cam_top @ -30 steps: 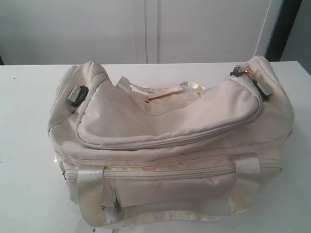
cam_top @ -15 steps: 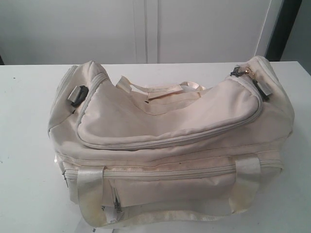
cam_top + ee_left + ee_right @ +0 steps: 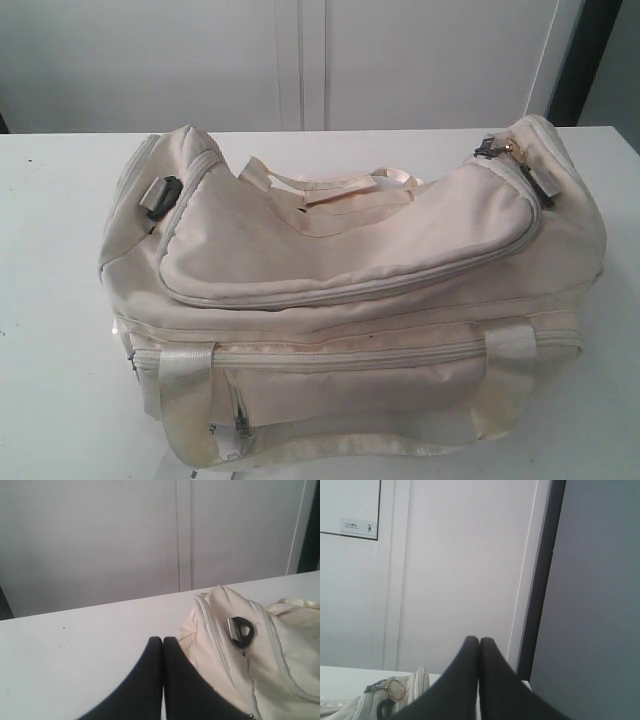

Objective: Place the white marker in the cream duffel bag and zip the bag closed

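The cream duffel bag is set mid-counter toward the near edge, its top flap zipped shut. The white marker is nowhere seen and is judged to be inside. The left end effector and right end effector are clenched and empty. Only a check of the zip seems called for.

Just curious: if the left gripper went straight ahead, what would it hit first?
Likely nothing soon: the left gripper points over the table, past the cream duffel bag, toward the wall.

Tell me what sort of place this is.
Probably an indoor workroom or lab, not a home: a plain white table carries the cream duffel bag, flat white wall panels stand behind it, and a small printed sign is on the wall.
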Robot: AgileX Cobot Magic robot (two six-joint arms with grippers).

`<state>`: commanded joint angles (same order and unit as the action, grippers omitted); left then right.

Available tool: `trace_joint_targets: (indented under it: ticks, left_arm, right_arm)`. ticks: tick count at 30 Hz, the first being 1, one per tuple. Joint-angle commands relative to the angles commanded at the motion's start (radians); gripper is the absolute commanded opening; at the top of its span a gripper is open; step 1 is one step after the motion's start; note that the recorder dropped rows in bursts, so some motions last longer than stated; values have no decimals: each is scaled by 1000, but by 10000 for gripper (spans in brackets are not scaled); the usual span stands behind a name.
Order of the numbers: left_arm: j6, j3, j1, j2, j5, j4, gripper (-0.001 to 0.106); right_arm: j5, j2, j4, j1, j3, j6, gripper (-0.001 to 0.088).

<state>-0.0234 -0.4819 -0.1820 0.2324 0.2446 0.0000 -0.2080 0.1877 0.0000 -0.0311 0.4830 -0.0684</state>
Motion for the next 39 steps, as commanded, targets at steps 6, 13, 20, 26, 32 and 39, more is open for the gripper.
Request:
trace_joint_targets:
  ticks: [6, 13, 20, 26, 32, 39]
  left_arm:
    - [0, 127, 0, -58, -52, 6, 0]
    - [0, 246, 0, -135, -46, 29, 0]
    - [-6, 350, 0, -214, -44, 16, 0]
    - [-6, 429, 0, -232, -42, 9, 0]
    - [-6, 469, 0, -232, -42, 0, 0]
    - [-6, 482, 0, -232, -42, 0, 0]
  right_arm:
    - [0, 0, 0, 0, 0, 0, 0]
    - [0, 0, 0, 0, 0, 0, 0]
    - [0, 0, 0, 0, 0, 0, 0]
    - [0, 0, 0, 0, 0, 0, 0]
    - [0, 0, 0, 0, 0, 5, 0]
    - [0, 0, 0, 0, 0, 20, 0]
